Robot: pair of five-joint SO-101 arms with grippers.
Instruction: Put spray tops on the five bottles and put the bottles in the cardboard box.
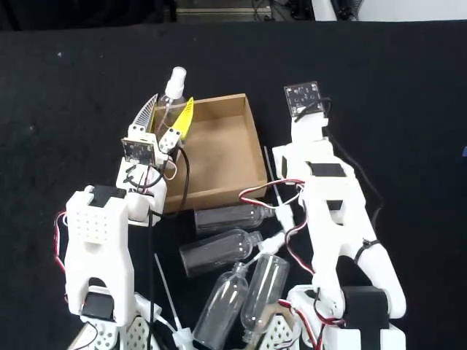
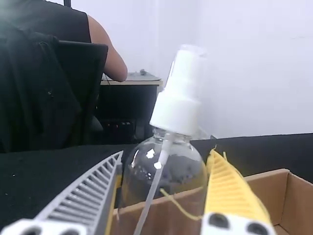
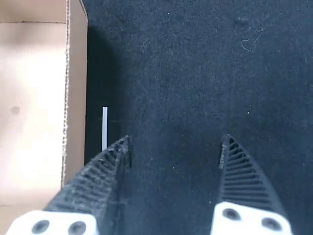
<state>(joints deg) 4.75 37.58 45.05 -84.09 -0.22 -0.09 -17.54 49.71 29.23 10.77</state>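
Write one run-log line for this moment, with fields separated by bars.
left gripper: shut on capped bottle at cardboard box far corner | right gripper: open, over table beside box | four bottles: lying on table

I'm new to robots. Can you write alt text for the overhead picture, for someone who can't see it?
The left arm's end effector holds a clear bottle with a white spray top at the far left corner of an open cardboard box. Four more bottles lie on the black table nearer the arms.
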